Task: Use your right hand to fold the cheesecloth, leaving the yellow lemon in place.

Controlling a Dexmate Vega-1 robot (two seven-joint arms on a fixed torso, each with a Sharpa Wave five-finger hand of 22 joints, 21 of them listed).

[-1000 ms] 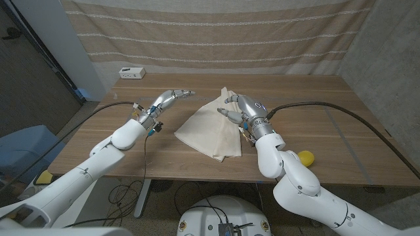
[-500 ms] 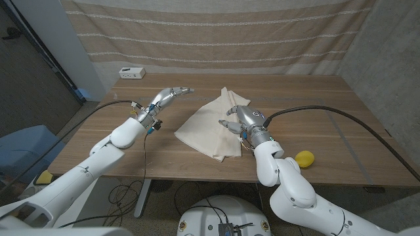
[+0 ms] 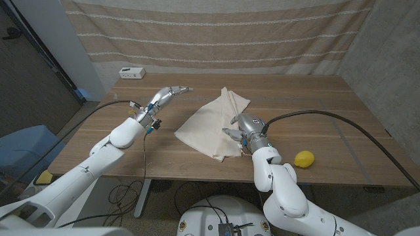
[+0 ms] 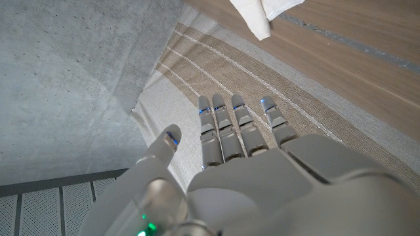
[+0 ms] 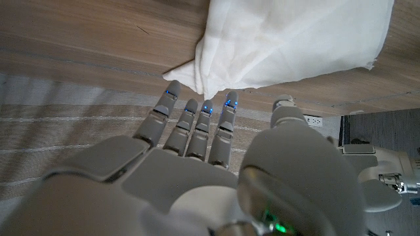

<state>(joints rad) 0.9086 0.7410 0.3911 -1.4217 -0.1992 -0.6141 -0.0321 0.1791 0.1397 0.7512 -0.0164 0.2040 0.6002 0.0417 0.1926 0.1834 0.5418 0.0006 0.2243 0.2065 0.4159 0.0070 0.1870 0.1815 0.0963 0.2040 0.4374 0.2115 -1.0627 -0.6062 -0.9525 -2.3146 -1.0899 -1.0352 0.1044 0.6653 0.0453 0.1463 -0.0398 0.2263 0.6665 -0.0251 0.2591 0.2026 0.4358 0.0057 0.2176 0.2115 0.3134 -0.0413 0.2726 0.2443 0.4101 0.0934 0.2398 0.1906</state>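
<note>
The cream cheesecloth lies folded in the middle of the wooden table, one corner pointing to the far side. My right hand hovers at the cloth's near right edge, fingers apart and holding nothing. In the right wrist view its fingers reach out straight toward the cheesecloth's edge. The yellow lemon sits near the front right, apart from the cloth and to the right of my right arm. My left hand is raised left of the cloth, fingers stretched out, empty.
A small white box stands at the table's far left corner. A striped curtain hangs behind the table. Bare wood lies right of the cloth and along the front left.
My right hand has come down toward the cloth's near right edge. The lemon, half hidden by my arm before, is now fully in sight. The left hand has barely moved.
</note>
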